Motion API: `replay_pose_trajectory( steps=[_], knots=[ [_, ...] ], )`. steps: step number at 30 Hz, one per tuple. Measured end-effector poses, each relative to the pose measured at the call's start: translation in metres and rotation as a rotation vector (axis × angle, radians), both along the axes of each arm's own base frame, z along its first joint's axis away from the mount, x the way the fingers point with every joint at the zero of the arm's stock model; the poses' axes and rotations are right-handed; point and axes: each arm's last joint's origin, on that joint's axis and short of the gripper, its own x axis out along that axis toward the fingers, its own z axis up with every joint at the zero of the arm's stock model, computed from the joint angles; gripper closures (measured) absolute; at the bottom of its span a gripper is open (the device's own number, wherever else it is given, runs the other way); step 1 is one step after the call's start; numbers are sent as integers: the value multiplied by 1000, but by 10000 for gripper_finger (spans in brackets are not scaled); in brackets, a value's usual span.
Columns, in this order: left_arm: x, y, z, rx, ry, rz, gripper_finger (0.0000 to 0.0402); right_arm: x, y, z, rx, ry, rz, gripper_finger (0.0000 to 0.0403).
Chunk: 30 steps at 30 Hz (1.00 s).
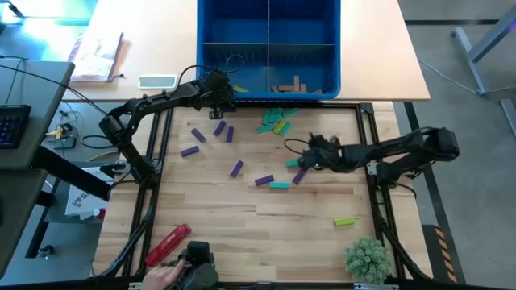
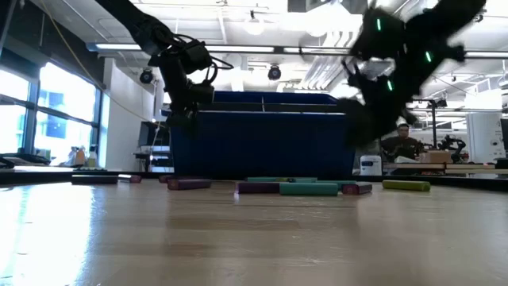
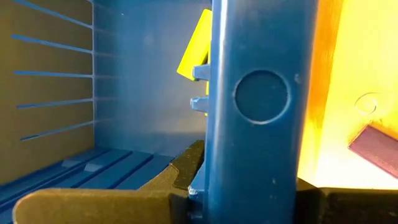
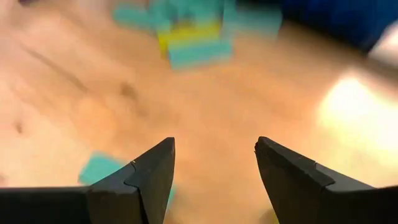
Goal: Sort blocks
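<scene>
From above, a pale plank wood tabletop (image 1: pixel 242 242) carries small rectangular blocks. Seven purple blocks (image 1: pixel 235 168) lie scattered at differing angles, mostly left of centre. A mixed heap of teal and lime blocks (image 1: pixel 276 121) sits near a blue plastic bin (image 1: pixel 268 48) with dividers. One teal block (image 1: pixel 279 185) lies level across the middle, and one lime block (image 1: pixel 344 221) lies alone, long axis across the tabletop. Several tan wooden blocks (image 1: pixel 289 85) lie inside the bin. The left gripper (image 1: pixel 219 95) hangs at the bin's near wall; the right gripper (image 1: pixel 309 158) hovers over the middle blocks.

At tabletop height, blocks lie flat in a row before the dark blue bin.

The left wrist view shows the smooth bin wall between the left jaws, and a yellow-green block (image 3: pixel 196 46) tilted inside; whether the jaws grip anything, I cannot tell.

The right wrist view shows the right jaws apart and empty above the wood.
</scene>
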Motion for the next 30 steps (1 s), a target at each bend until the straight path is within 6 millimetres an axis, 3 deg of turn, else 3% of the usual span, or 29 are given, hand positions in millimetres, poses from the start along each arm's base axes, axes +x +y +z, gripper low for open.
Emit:
replay_pose_trajectory(
  steps=[3, 13, 23, 26, 30],
  knots=[
    [0, 0, 0, 0, 0, 0, 345, -10, -1, -25, 101, 9, -86, 192],
    [0, 0, 0, -1, -6, 1, 344, -27, -17, -38, 169, 117, -273, 192],
    [0, -1, 0, -11, -10, 7, 343, -22, -36, -63, 287, 162, -340, 194],
    [0, -1, 0, -11, -11, 8, 343, -20, -34, -64, 276, 175, -310, 212],
    [0, -1, 0, -15, -13, 6, 343, -18, -32, -63, 271, 178, -268, 268]
  ],
)
